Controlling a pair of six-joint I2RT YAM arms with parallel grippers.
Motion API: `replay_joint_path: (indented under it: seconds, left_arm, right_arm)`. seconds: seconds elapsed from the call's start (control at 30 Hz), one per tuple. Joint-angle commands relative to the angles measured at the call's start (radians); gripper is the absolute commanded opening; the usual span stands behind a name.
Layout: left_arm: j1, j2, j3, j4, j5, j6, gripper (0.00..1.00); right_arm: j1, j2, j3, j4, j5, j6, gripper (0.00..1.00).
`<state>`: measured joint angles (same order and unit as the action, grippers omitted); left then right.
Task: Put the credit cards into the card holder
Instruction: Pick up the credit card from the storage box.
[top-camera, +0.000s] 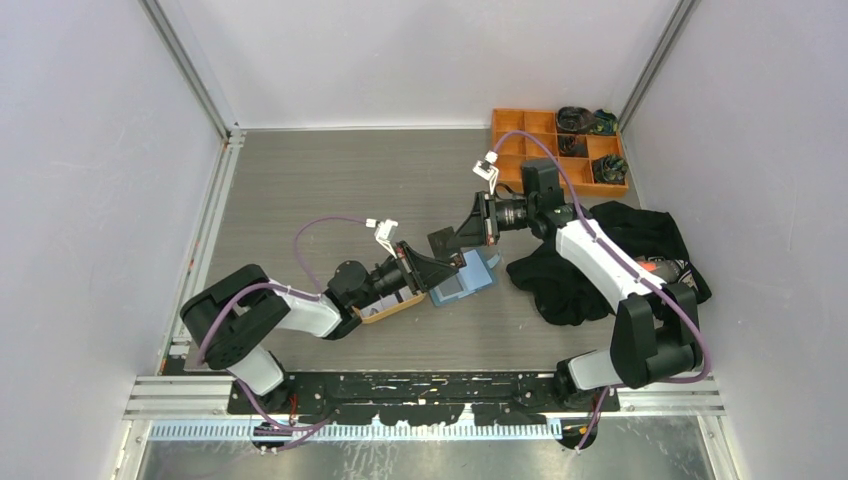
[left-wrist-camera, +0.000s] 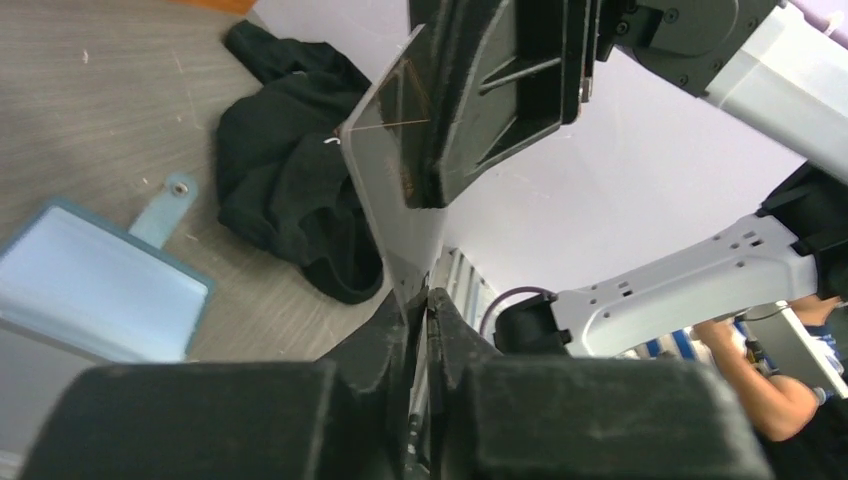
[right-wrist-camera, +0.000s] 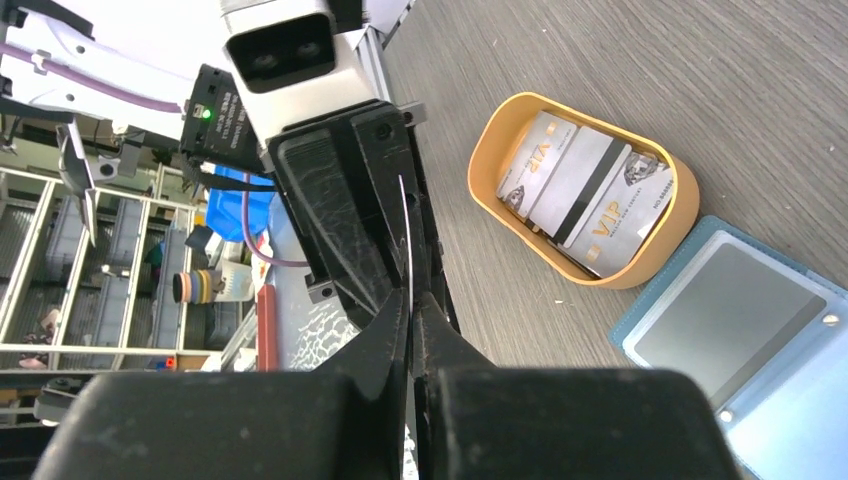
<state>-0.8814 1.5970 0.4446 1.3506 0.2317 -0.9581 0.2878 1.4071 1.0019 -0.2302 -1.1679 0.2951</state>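
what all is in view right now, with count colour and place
table: one, grey, under everything
card holder: one, blue, open on the table
tray: one, orange, beside the card holder
loose cards: at least three, white and grey, in the tray
held card: one, grey, in the air above the table
compartment box: one, orange, table's far right corner
dark bits: a few, black, in that box
cloth: one, black, right side of the table
left claw: one, black, shut on the held card
right claw: one, black, shut on the held card
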Motion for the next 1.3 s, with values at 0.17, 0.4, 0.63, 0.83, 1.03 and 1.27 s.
replay_joint_path:
  seconds: [0.17, 0.4, 0.63, 0.83, 1.03, 1.27]
  left_arm:
    - [0.003, 0.005, -0.004, 0.081, 0.019, 0.049, 0.0]
    - [0.037, 0.014, -0.014, 0.079, 0.179, 0.071, 0.0]
    - [0.047, 0.056, 0.007, 0.077, 0.257, 0.071, 0.0]
    - [0.061, 0.081, 0.012, 0.068, 0.267, 0.073, 0.01]
    - [0.088, 0.065, -0.049, 0.046, 0.203, 0.092, 0.32]
    - [0.074, -0.093, -0.12, -0.219, 0.051, 0.173, 0.52]
  right_arm:
    - [-0.001, -0.068, 0.04, -0.089, -0.027, -0.144, 0.25]
    - [0.0, -0.056, 0.122, -0.348, -0.043, -0.396, 0.38]
    - [0.005, -0.039, 0.137, -0.423, -0.054, -0.488, 0.32]
    - [0.013, -0.019, 0.185, -0.557, -0.023, -0.61, 0.04]
    - [0.01, -0.017, 0.22, -0.628, 0.039, -0.672, 0.01]
    - [-0.045, -0.009, 0.212, -0.641, 0.07, -0.698, 0.01]
